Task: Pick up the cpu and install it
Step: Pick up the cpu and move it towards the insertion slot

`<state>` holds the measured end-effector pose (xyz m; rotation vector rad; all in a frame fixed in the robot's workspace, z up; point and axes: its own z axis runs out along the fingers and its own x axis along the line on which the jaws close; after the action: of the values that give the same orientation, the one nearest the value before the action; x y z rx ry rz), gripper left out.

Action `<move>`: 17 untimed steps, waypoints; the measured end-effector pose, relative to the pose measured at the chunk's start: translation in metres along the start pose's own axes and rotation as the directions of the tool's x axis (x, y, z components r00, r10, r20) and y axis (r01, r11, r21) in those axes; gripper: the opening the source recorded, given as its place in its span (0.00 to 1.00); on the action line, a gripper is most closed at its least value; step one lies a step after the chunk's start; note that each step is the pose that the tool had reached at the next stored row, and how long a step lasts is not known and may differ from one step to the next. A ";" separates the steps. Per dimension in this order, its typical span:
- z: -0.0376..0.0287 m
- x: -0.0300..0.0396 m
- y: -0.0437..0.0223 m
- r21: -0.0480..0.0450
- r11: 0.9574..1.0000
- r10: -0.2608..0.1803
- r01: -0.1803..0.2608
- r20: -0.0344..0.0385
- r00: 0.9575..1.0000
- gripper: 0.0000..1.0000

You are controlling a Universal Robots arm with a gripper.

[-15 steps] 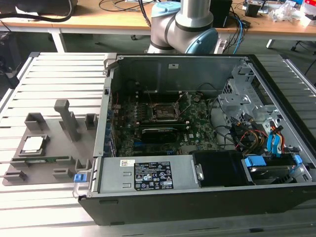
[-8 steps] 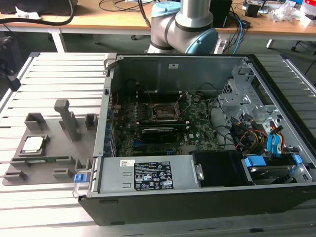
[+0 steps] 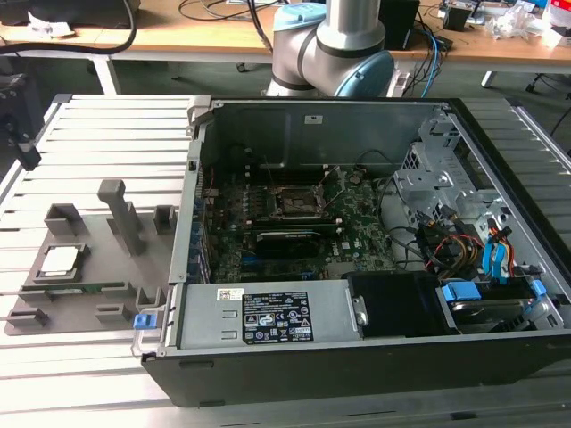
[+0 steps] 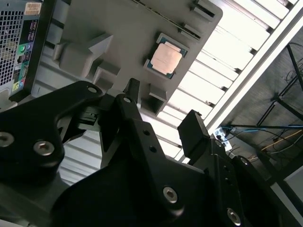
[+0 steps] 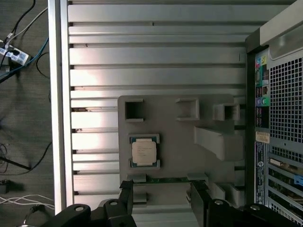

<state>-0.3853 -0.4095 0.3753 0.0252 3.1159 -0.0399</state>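
The cpu (image 3: 58,260) is a small square chip with a pale metal top, lying in a recess of the grey fixture plate (image 3: 98,267) on the exterior view's left, outside the computer case. It also appears in both wrist views (image 4: 165,59) (image 5: 144,152). My gripper (image 5: 162,193) hangs above the plate, a short way off the cpu and not touching it. Its black fingers (image 4: 191,130) stand apart with nothing between them. In the exterior view the gripper (image 3: 25,147) is a dark shape at the far left. The black cpu socket (image 3: 299,203) sits on the green motherboard inside the case.
The open computer case (image 3: 357,374) takes up the middle and right of the slatted metal table (image 3: 89,125). A long green memory stick (image 5: 165,179) lies in the plate beside the cpu. Raised grey blocks (image 3: 125,214) stand on the plate. Cables and drive bays fill the case's right side.
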 end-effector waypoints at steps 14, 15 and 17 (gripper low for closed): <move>0.0121 0.0003 0.0003 0.000 1.000 0.000 0.000 0.000 1.000 0.60; 0.0136 0.0003 0.0004 0.000 1.000 0.000 0.000 0.000 1.000 0.60; 0.0157 0.0004 0.0004 0.000 1.000 0.000 0.000 0.000 1.000 0.60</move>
<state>-0.3853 -0.4095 0.3596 0.0252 3.1159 -0.0399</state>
